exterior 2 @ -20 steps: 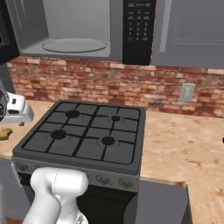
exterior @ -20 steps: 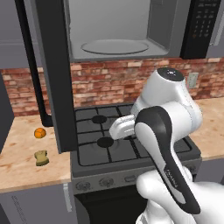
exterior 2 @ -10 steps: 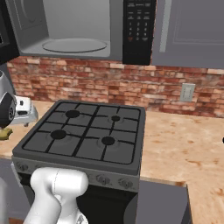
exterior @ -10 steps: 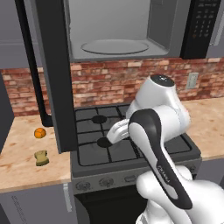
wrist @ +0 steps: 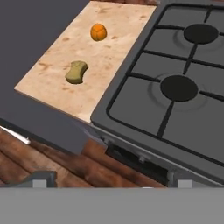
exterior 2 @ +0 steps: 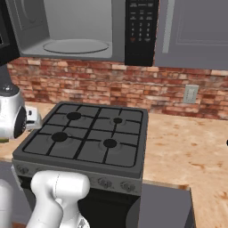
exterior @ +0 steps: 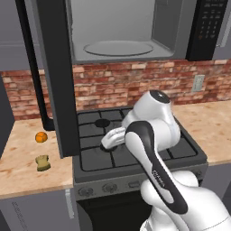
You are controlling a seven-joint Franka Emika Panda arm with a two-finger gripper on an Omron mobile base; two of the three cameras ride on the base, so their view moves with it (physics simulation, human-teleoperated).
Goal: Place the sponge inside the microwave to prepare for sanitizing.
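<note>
Nearest to you, the white arm rose from the base and bent over the front of the stove (exterior: 135,149). The gripper (wrist: 107,183) hung above the stove's front left corner, looking down past its edge to the wooden floor (wrist: 52,162) below. Its fingertips (wrist: 41,180) showed as two small dark stubs far apart at the bottom of the hand view, so the jaws stood wide apart with nothing between them.

Just beyond, you had the counter (wrist: 105,74) to the left of the stove. The sponge (wrist: 76,72) lay flat on that counter, near its front edge and well apart from the gripper, untouched. In the left base view the sponge (exterior: 43,163) sat in front of the hanging microwave door (exterior: 54,76). The small orange ball (wrist: 98,32) rested on the same counter, a little farther back than the sponge and apart from it.

The stove's four black burners sat bare. Behind it ran the red brick wall (exterior 2: 133,89), with a light outlet plate (exterior 2: 190,94) to the right.

Farthest and highest, the microwave (exterior 2: 75,31) hung above the stove with its door swung fully open to the left. Its grey inside held the round turntable plate (exterior: 118,48), and the black keypad panel (exterior 2: 140,26) stood at its right side.
</note>
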